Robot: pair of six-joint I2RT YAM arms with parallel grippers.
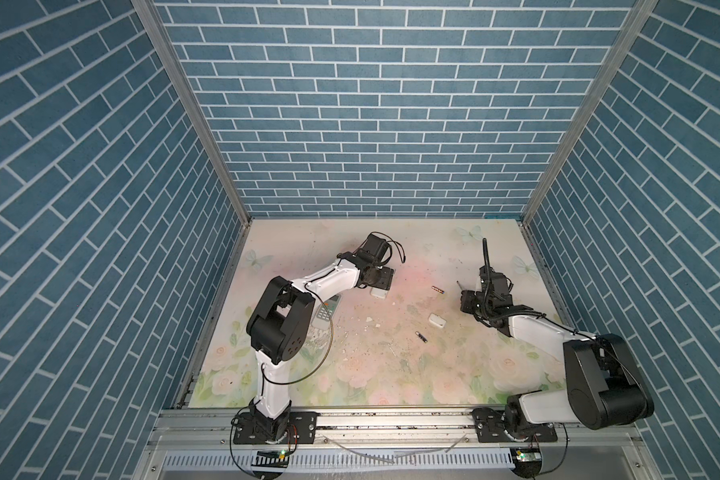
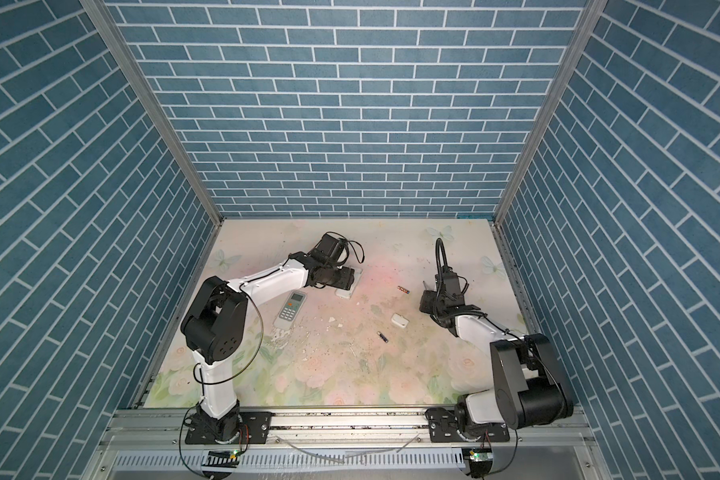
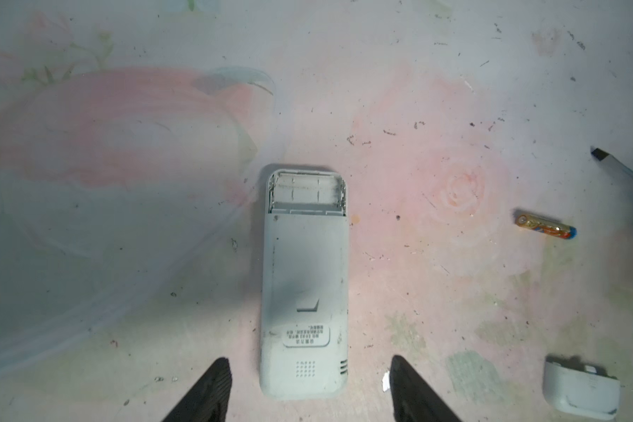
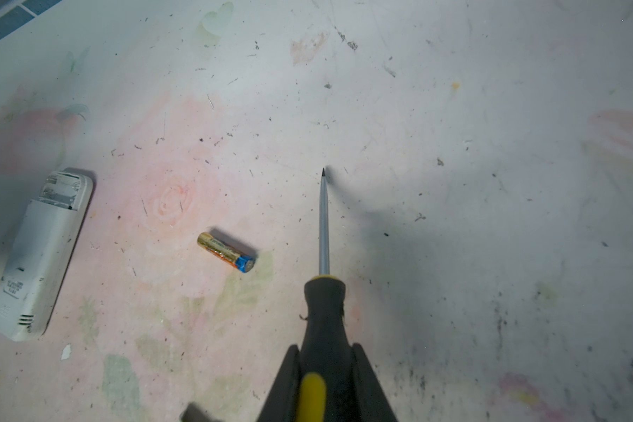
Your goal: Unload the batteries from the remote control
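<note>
Copper battery [image 3: 545, 227] and black battery [image 1: 422, 336] are lying on the table [image 1: 391, 374]; the remote [image 3: 304, 285] is showing an empty bay; left gripper [image 3: 309, 361] is standing open astride it; right gripper [image 4: 325, 350] is clamping the screwdriver [image 4: 324, 226]; unloading seems done; next, probably, lifting away cleanly.

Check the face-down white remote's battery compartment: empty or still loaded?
Empty. In the left wrist view the battery compartment is uncovered: bare slots and metal contacts, no cells. One battery lies apart.
</note>
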